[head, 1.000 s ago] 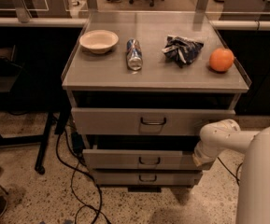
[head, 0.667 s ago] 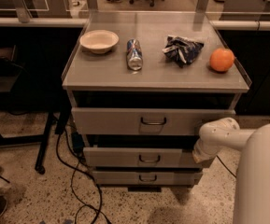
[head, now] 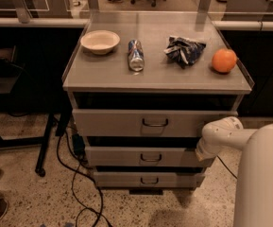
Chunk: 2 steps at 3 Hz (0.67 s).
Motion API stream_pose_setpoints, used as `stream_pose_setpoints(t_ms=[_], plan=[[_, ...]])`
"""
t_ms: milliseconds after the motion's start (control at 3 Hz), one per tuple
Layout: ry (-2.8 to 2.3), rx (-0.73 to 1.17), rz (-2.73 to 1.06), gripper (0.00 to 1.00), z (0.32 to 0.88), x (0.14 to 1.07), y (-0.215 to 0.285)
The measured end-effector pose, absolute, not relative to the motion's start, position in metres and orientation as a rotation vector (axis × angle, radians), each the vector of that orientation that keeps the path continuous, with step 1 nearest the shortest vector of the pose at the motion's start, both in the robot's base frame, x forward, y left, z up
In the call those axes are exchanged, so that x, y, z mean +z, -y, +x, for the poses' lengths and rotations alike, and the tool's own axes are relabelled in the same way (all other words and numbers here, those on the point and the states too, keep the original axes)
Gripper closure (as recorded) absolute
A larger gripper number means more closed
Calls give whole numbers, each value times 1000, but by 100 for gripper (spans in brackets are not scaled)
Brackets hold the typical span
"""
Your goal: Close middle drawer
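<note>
The middle drawer is the second grey front of the cabinet, with a small dark loop handle at its centre. It stands slightly out, with a dark gap above it. My white arm reaches in from the right. My gripper is at the drawer front's right end, hidden behind the arm's last joint.
The taller top drawer also stands out a little, and the bottom drawer sits below. On the cabinet top lie a bowl, a can, a crumpled bag and an orange. Cables trail on the floor at left, beside a black stand leg.
</note>
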<state>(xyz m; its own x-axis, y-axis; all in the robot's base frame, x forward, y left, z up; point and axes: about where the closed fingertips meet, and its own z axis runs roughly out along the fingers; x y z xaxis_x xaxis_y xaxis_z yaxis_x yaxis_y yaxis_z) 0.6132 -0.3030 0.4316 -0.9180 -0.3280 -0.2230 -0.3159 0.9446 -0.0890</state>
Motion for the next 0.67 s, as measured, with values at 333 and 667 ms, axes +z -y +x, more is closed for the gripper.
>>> stream_pose_setpoints(t_ms=[333, 667], plan=[[-2925, -43, -528, 100, 591, 434, 312], [-3056, -11, -544, 100, 537, 457, 352]])
